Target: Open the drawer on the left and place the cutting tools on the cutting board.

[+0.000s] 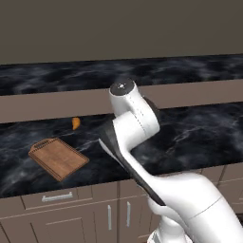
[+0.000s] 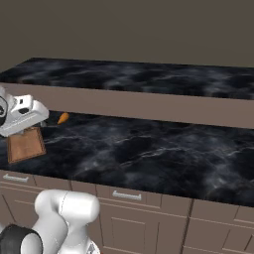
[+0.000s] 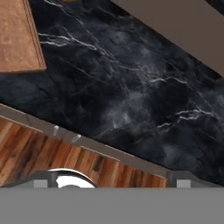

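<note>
One gripper (image 2: 42,115) hovers beside the cutting board (image 1: 59,158), its grip state unclear.

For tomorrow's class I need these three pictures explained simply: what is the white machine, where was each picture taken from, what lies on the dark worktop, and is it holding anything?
All three are computer-rendered views of a kitchen. The white machine is a jointed robot arm on a base that can drive. Two cameras ride on that base, one behind the arm's left side, one behind its right. The third sits on the hand and looks down at the black marble counter.

On the counter lie a brown wooden cutting board and a small orange object. Below, the drawer with a silver bar handle is shut.

The tool's fingertips are barely visible, so whether it holds anything cannot be told.
</note>
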Robot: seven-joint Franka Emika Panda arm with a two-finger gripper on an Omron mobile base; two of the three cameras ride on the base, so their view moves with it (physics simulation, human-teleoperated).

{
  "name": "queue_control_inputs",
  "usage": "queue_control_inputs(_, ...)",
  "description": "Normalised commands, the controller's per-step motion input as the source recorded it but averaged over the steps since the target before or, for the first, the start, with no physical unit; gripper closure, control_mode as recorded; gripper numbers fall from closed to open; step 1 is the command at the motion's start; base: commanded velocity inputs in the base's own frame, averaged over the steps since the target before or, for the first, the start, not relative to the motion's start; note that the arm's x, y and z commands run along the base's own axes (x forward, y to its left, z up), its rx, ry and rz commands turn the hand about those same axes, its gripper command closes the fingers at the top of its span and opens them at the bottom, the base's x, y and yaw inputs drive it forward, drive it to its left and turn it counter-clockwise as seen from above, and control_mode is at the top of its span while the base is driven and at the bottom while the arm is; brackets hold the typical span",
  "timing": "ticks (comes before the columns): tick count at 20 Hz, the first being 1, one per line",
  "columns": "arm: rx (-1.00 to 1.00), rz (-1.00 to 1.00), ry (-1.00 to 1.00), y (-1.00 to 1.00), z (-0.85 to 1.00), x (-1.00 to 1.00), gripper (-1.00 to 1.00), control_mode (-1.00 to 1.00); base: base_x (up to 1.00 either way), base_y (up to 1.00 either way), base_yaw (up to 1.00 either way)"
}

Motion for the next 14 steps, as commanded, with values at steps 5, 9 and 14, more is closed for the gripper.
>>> queue_control_inputs(5, -0.26, 0.12, -0.01, 0.98, -0.03, -0.37, -1.0, -1.0, 0.0, 0.0, 0.0)
queue_control_inputs(9, -0.24, 0.11, -0.01, 0.87, -0.04, -0.34, -1.0, -1.0, 0.0, 0.0, 0.0)
queue_control_inputs(14, -0.21, 0.1, -0.05, 0.67, -0.14, -0.38, -1.0, -1.0, 0.0, 0.0, 0.0)
